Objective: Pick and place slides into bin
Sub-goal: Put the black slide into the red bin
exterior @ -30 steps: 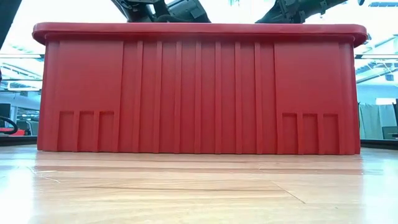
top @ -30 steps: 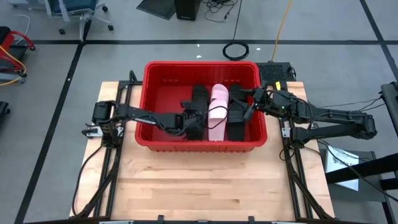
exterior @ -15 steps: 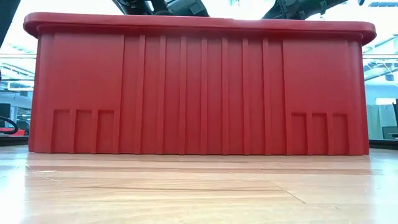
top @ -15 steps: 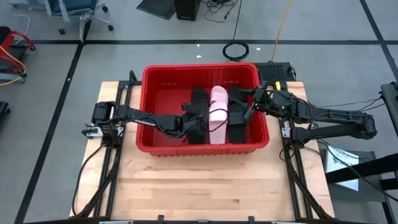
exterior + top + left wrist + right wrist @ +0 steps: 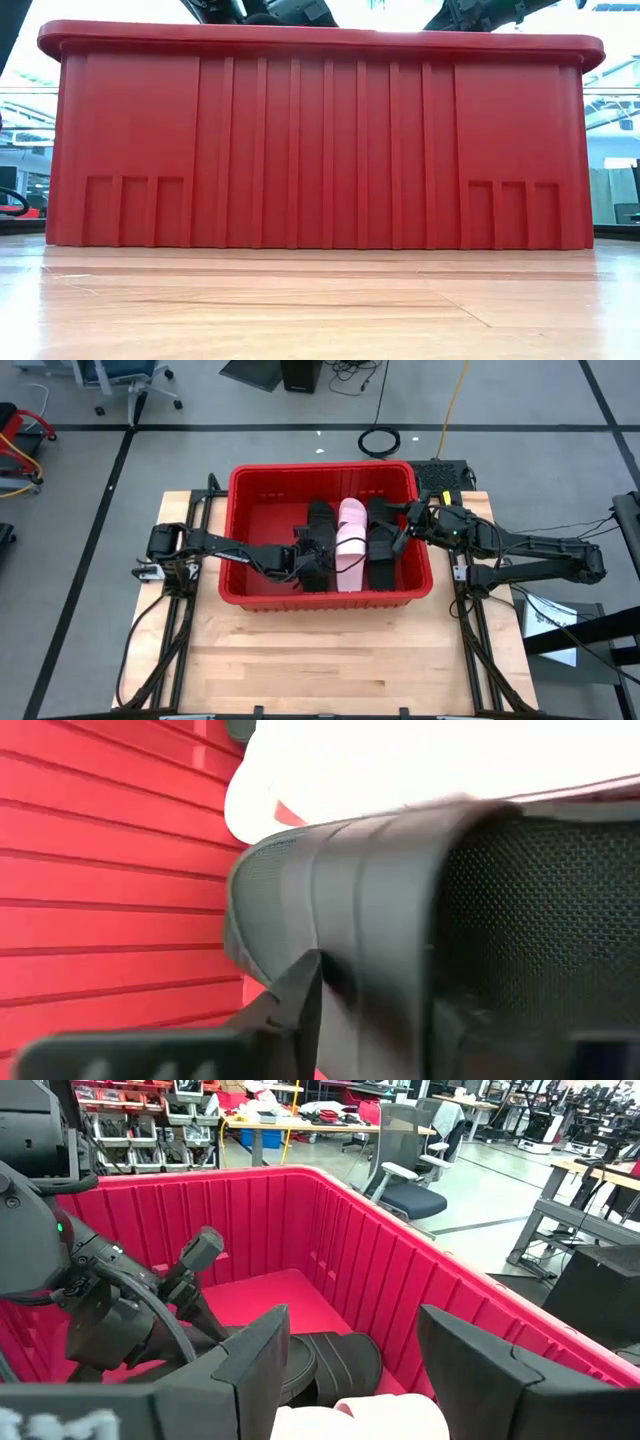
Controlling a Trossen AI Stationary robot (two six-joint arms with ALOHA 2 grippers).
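The red bin (image 5: 325, 480) stands mid-table and fills the low view (image 5: 320, 140). Three slides lie side by side in it: a black one (image 5: 318, 525), a pink one (image 5: 350, 540) and another black one (image 5: 380, 550). My left gripper (image 5: 303, 557) is inside the bin, opening at the left black slide, whose strap fills the left wrist view (image 5: 400, 920). My right gripper (image 5: 350, 1370) is open and empty over the bin's right rim (image 5: 400, 532), above the right black slide. My left gripper is letting go of the left black slide's wide strap (image 5: 350, 950), slanting down from the table's left. One finger (image 5: 290, 1010) lies against the strap's outer face; the slide hides the other finger. The slide lies low in the bin beside the pink slide (image 5: 400, 770).
The bin's red walls (image 5: 330, 1240) close in my left gripper. Bare wooden table (image 5: 320, 660) lies between the bin and the near edge. Beyond the table are a chair (image 5: 410, 1180) and workshop shelves and benches.
The bin has slid a little toward the table's near edge and now looms larger in the low view. The slides and my left gripper inside it have shifted along with it. For the last half second all but my left gripper, now opening, has kept still.
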